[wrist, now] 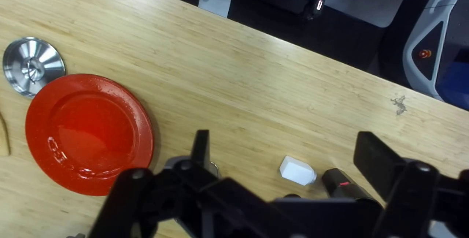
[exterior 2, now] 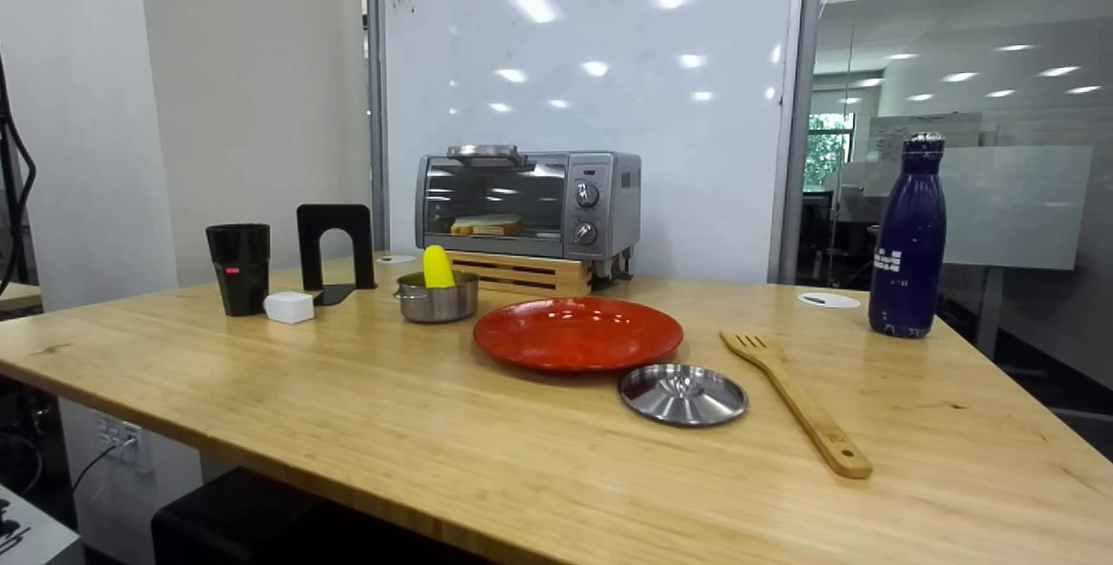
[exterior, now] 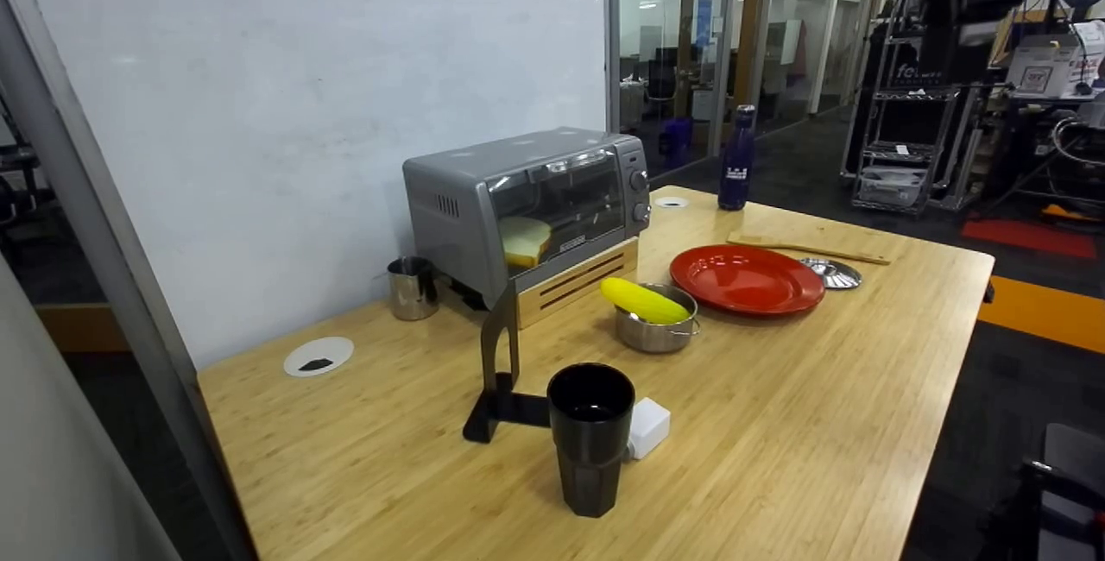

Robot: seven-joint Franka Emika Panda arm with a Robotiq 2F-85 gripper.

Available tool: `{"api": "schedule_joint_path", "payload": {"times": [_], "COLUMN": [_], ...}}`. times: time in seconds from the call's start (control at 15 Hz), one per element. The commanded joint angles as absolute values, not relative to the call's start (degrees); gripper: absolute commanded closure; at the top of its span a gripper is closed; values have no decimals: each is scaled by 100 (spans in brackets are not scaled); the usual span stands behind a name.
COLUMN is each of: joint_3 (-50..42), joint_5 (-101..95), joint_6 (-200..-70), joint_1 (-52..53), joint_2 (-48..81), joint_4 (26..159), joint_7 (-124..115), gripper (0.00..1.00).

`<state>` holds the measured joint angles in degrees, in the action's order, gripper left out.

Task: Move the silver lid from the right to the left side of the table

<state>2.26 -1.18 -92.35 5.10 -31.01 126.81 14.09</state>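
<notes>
- In the wrist view, find the gripper [wrist: 284, 146] nearest the camera; note jaws spread wide apart, gripping nothing.
- In an exterior view, see the jaw tips at the top edge, toward 10 o'clock, well above the table [exterior 2: 391, 426], parted by a clear gap.
- In that view, take 12 o'clock as straight away from the camera; locate the wooden spatula [exterior 2: 804, 404] closest, handle toward 5 o'clock, slotted head toward 11 o'clock.
- At 9 o'clock from the spatula, locate the silver lid [exterior 2: 683, 394], lying flat on the table, knob up, on the 3 o'clock side of the middle.
- At 10 o'clock from the lid, find the red plate [exterior 2: 578, 335], just beside; in the wrist view, note rim masking part of the lid edge; cannot tell whether touching.
- At 2 o'clock from the spatula, find the blue bottle [exterior 2: 909, 252], standing upright.
- Between 9 and 10 o'clock from the plate, find the metal pot [exterior 2: 439, 304]; note the yellow piece [exterior 2: 437, 268] inside, tilted, rising above the rim.
- At 9 o'clock from the pot, find the white container [exterior 2: 289, 307]; just beside, at 9 o'clock, find the black cup [exterior 2: 239, 269], upright.
- Between 2 and 3 o'clock from the cup, find the black bookend [exterior 2: 335, 217].
- Between 1 and 2 o'clock from the pot, find the toaster oven [exterior 2: 530, 200] atop the wooden rack [exterior 2: 517, 274].
</notes>
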Motion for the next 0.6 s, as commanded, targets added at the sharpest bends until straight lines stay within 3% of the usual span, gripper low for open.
{"api": "schedule_joint_path", "payload": {"times": [0.0,0.53], "joint_3": [186,-251], "joint_5": [-137,-443], "joint_6": [-9244,-9212], "joint_1": [560,328], "joint_2": [-3008,-2963], "joint_4": [12670,12680], "joint_7": [1387,1776], "gripper": [0,0]}}
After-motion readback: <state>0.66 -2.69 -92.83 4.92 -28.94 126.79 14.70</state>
